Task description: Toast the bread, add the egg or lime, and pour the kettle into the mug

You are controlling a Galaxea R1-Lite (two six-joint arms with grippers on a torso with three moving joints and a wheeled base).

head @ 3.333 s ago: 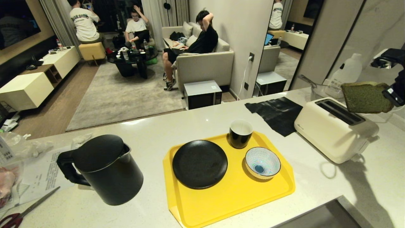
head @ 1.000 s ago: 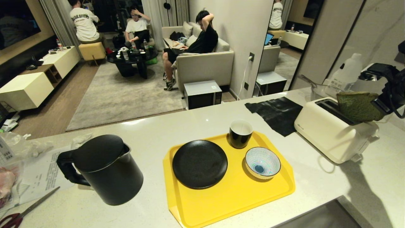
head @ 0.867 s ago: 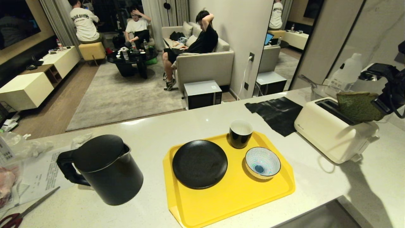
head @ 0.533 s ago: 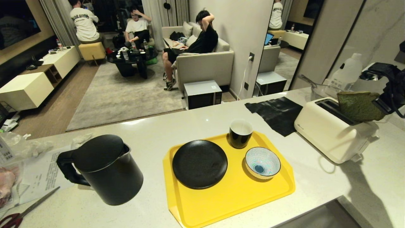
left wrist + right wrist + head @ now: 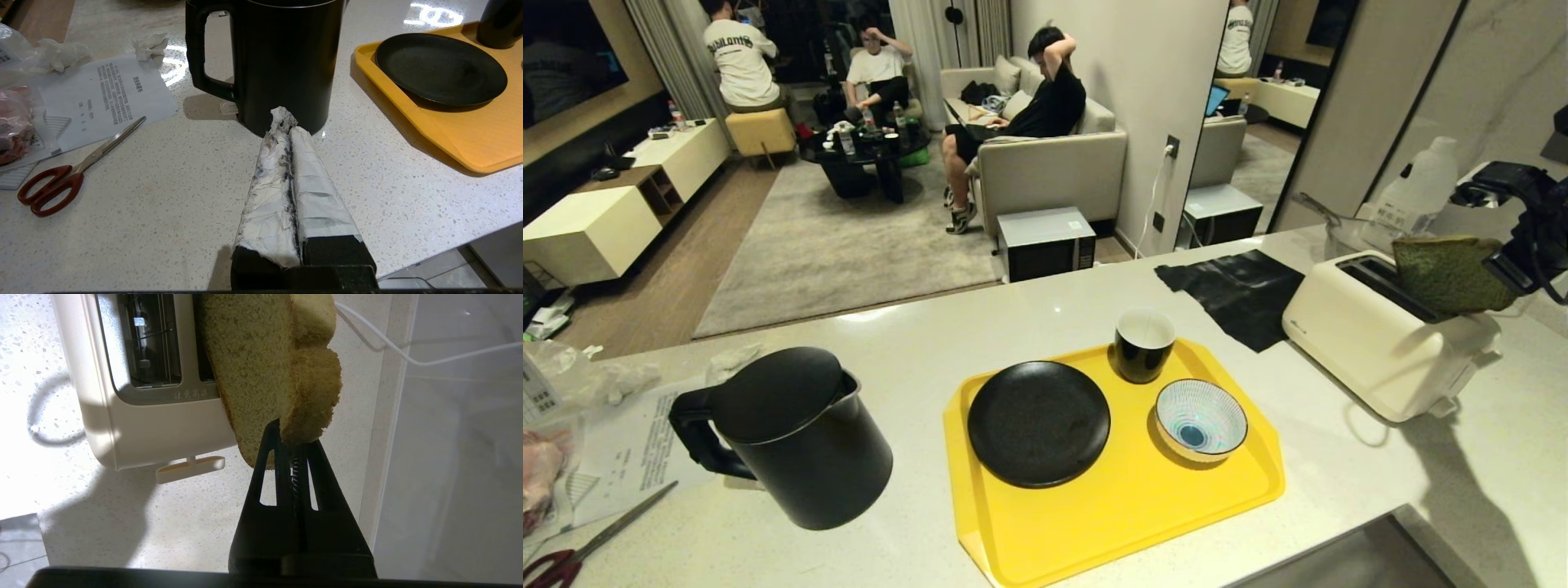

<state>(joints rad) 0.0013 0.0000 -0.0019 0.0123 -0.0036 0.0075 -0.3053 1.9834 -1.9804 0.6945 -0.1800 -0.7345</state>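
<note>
On the pale speckled counter [image 5: 1462,490], a yellow plastic tray [image 5: 1143,506] carries a round black plate [image 5: 1038,423], striped bowl [image 5: 1201,419] and glossy black mug [image 5: 1143,345]; the matte-black kettle [image 5: 792,441] stands left. Far right, the right gripper [image 5: 295,447] pinches the green-faced bread slice [image 5: 1450,273] by its crust, tilted, its lower edge in the cream two-slot toaster [image 5: 1380,343]. The left gripper [image 5: 286,122], pressed together, sits near the kettle.

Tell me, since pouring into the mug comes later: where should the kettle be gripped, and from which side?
Grip the kettle by its loop handle, which sticks out on the side away from the yellow tray. Its body looks too wide for the jaws. Come in from the robot's left, probably with the left gripper, parked shut just before the kettle.
</note>
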